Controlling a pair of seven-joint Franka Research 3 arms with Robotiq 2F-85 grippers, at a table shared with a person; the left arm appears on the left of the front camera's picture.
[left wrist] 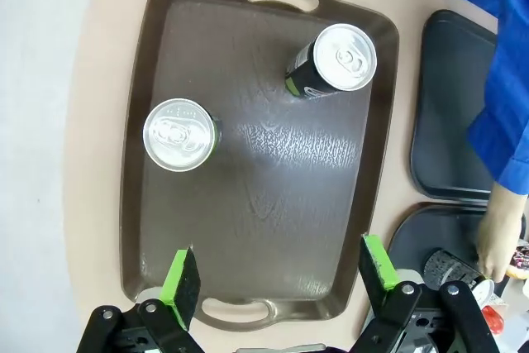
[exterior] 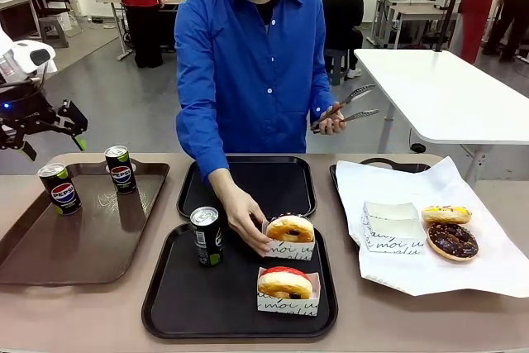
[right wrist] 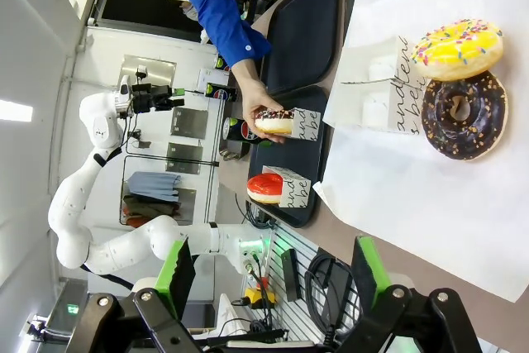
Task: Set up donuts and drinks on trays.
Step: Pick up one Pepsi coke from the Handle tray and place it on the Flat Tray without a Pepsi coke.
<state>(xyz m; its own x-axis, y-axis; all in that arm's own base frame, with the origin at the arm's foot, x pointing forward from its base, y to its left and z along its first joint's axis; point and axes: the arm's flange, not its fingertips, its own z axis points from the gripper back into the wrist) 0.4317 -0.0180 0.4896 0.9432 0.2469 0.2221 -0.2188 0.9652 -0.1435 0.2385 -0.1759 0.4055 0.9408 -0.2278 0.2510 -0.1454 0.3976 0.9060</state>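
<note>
Four trays are lying on the bench [exterior: 74, 324]: a long brown tray [exterior: 78, 245] at the robot's left, two black ones in the middle and a dark one under the paper at the right. The far tray [exterior: 264, 183] is sitting bare, and the near tray [exterior: 211, 303] is carrying goods. A white paper sheet [exterior: 471, 274] is covering the bench's right end.

The left claw [left wrist: 279, 270] is hanging wide open above the brown tray, gripping nothing. The right claw [right wrist: 273, 269] is gaping wide too, empty.

One Pepsi can [exterior: 59, 188] and a second Pepsi can [exterior: 121, 169] are standing upright on the brown tray. A black-and-green can [exterior: 206, 236] is standing on the near tray's left side.

The person's hand [exterior: 244, 219] is touching a boxed donut [exterior: 290, 229] at that tray's back. A red-iced donut [exterior: 286, 280] is sitting boxed in front of it. On the paper, a yellow-iced donut [exterior: 445, 214] and a chocolate donut [exterior: 452, 240] are lying against each other, just beside a white box [exterior: 391, 227].
</note>
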